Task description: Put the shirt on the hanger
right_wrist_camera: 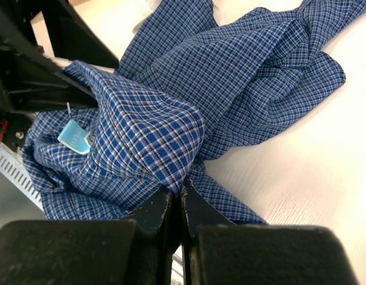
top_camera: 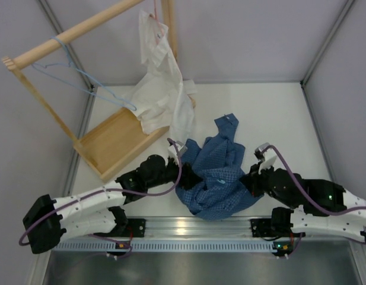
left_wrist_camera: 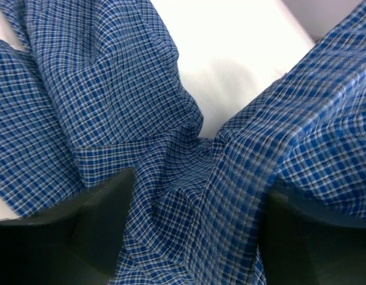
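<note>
Matt cloth shirt (top_camera: pixel 215 178); smooth tbl (top_camera: pixel 277 119).

the shirt (left_wrist_camera: pixel 141 119) ran off every edge of the left wrist view, so no telling which part that was. the left gripper (left_wrist_camera: pixel 194 202) had its fingers (left_wrist_camera: pixel 99 225) chopped off by the bottom edge, and they were blurry too. from the top, the right gripper (top_camera: pixel 252 178) tips were lost against the cloth, and the shirt's buttons were too small to spot.
</note>
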You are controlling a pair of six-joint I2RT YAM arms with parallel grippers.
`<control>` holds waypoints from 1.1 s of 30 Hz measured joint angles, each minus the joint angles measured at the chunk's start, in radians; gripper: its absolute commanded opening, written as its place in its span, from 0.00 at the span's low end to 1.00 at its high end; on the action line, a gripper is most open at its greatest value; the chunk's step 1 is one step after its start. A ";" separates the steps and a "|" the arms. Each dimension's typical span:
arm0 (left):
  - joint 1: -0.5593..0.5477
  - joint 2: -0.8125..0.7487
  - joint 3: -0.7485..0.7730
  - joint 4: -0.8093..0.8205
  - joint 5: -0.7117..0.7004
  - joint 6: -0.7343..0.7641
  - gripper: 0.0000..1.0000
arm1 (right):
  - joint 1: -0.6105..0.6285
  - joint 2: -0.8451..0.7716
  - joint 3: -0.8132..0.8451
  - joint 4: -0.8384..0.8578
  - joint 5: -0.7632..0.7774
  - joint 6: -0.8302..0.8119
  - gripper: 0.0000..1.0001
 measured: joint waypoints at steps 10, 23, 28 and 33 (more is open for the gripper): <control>-0.026 0.030 0.117 0.019 -0.074 0.024 0.00 | 0.000 0.089 0.123 -0.042 0.044 -0.044 0.00; -0.560 0.167 1.127 -0.004 -0.369 0.645 0.00 | 0.000 0.607 1.521 -0.058 -0.101 -0.468 0.00; -0.750 0.305 1.163 0.048 -0.565 0.934 0.00 | -0.004 0.563 1.410 -0.030 -0.023 -0.565 0.00; -0.702 0.430 0.957 0.241 -0.879 0.993 0.00 | -0.010 0.403 0.924 0.010 0.295 -0.483 0.00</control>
